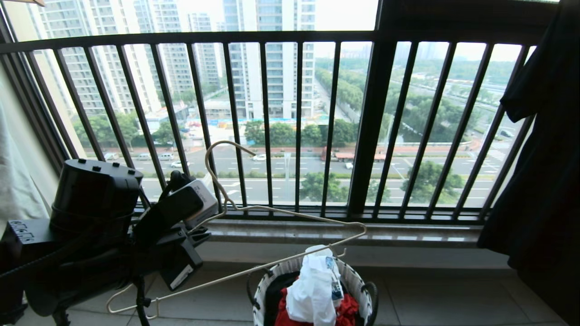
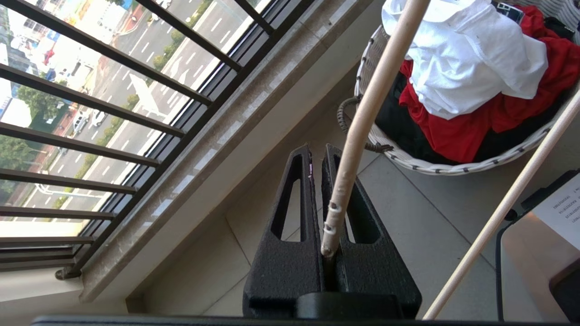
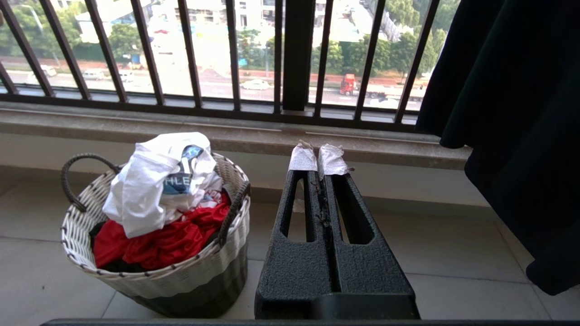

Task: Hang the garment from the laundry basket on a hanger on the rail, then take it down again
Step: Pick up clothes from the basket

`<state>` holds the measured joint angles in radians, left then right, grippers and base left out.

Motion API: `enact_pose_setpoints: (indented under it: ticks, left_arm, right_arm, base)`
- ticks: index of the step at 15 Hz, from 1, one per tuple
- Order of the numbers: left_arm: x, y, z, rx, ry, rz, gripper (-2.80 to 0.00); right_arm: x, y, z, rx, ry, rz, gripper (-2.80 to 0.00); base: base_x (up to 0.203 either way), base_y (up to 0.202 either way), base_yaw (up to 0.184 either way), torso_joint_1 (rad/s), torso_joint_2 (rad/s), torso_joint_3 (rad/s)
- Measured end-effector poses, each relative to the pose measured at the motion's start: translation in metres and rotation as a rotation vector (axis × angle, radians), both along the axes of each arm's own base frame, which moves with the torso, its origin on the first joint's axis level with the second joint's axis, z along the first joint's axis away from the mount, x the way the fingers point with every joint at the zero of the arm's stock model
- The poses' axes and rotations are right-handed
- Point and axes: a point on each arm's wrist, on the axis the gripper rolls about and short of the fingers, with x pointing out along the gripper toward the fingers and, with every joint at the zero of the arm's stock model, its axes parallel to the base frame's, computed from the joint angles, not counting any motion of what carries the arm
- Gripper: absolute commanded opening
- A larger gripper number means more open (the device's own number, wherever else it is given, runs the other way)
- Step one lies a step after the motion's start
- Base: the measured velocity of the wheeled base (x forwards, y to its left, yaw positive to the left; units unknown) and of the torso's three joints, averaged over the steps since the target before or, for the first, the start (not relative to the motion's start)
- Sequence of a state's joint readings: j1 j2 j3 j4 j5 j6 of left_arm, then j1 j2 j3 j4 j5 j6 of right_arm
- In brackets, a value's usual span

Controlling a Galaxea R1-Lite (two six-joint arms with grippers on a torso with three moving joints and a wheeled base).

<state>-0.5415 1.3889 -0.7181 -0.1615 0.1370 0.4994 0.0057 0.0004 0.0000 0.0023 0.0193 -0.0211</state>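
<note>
The cream wire hanger (image 1: 290, 213) is tilted above the floor, and my left gripper (image 1: 201, 236) is shut on it near the neck. In the left wrist view its rod (image 2: 362, 113) runs between the shut black fingers (image 2: 290, 253). The white garment (image 1: 312, 290) lies crumpled on top of the laundry basket (image 1: 355, 278), over a red cloth (image 1: 349, 312). In the right wrist view my right gripper (image 3: 317, 160) is shut and empty, hovering beside the basket (image 3: 149, 276) that holds the garment (image 3: 145, 190). The rail is out of view.
A black window guard (image 1: 290, 122) of vertical bars stands above a stone sill (image 1: 408, 233) just behind the basket. A black shirt (image 1: 543, 158) hangs at the right. The floor is pale tile (image 1: 453, 299).
</note>
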Motion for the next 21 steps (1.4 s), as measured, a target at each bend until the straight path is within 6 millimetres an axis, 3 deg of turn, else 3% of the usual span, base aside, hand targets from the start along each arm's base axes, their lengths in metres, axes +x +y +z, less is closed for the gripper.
enact_pose_setpoints:
  ticks: [7, 21]
  left_arm:
    - [-0.0007, -0.0001, 0.0004, -0.001, -0.002, -0.001, -2.8]
    - [-0.0015, 0.0005, 0.0023, -0.007, -0.009, 0.0, -2.8]
  right_arm:
    - [0.0, 0.0, 0.0, 0.0, 0.0, 0.0, -2.8]
    - [0.0, 0.0, 0.0, 0.001, 0.0, 0.0, -2.8]
  base:
    - [0.0, 0.0, 0.0, -0.051, 0.35, 0.303]
    - [0.0, 0.0, 0.0, 0.0, 0.01, 0.009]
